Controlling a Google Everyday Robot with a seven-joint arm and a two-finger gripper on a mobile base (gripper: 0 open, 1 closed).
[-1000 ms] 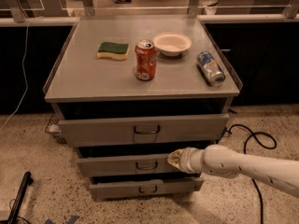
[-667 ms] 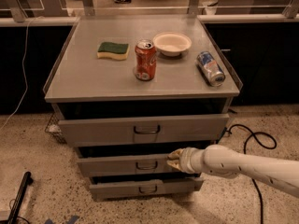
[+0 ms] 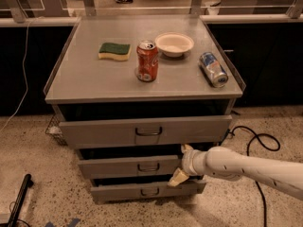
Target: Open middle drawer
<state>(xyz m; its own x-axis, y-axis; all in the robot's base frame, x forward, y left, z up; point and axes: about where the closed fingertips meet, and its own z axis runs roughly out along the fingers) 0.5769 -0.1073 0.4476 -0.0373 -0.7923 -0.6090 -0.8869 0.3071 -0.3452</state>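
The hand (image 3: pixel 182 163) sat below the table's (image 3: pixel 80 79) front right corner. Its fingers were spread, one above and one below the right end of the middle drawer (image 3: pixel 123 167), probably to pinch the front panel rather than the small loop handle (image 3: pixel 148 167). That drawer looked nearly closed, under the jutting top drawer (image 3: pixel 104 132). A red soda can (image 3: pixel 147 60) stood upright mid-table.

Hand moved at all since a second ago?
No. The hand sits at the right end of the middle drawer, at the same offset from its handle as before.
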